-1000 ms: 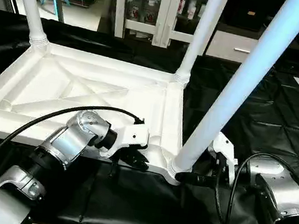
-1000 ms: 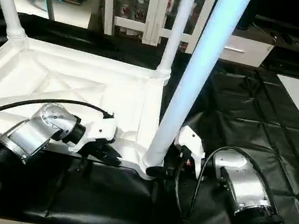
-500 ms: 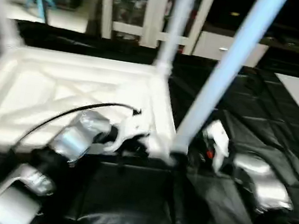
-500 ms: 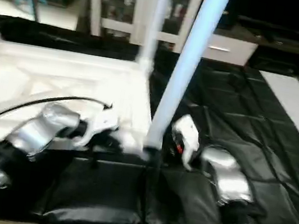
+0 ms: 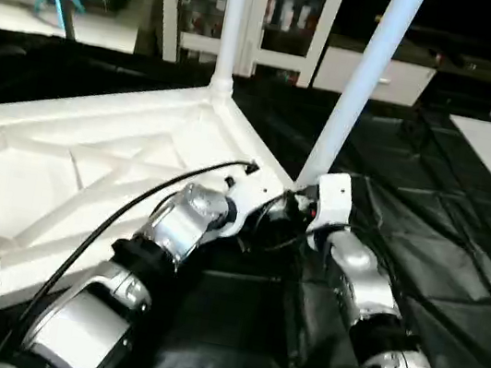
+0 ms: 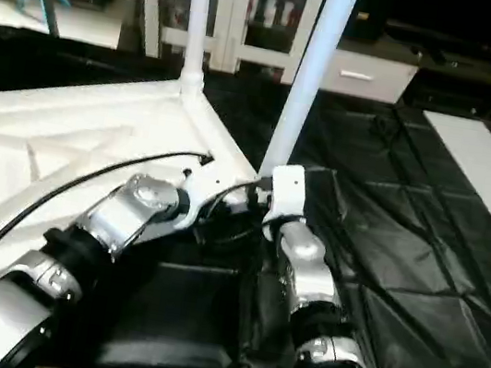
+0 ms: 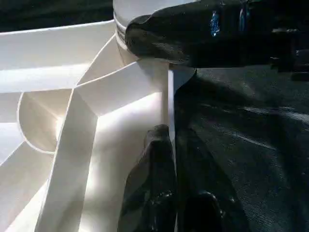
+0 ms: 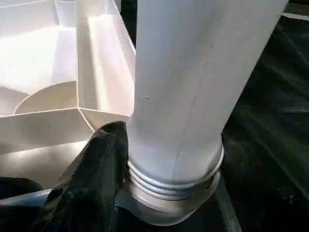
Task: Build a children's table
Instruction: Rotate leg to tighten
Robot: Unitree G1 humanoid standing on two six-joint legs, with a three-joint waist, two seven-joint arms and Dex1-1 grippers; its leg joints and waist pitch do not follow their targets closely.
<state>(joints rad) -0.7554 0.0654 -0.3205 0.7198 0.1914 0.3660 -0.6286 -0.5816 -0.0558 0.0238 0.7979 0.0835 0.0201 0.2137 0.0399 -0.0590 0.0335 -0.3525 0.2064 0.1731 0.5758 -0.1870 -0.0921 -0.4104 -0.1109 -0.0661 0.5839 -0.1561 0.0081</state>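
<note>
The right gripper (image 8: 126, 159) has one black finger (image 8: 91, 179) pressed against the threaded base of the near leg (image 5: 360, 81); the second finger is hidden, so whether it clamps the leg cannot be told. The leg's long axis rises upright from the fingers toward 12 o'clock in the head view, seated in the corner socket of the top (image 5: 68, 184), which lies ribs-up on the black cloth (image 5: 420, 258). The left gripper (image 7: 171, 159) is closed over the top's rim at roughly 9 o'clock from that socket, touching the wall on both sides.
</note>
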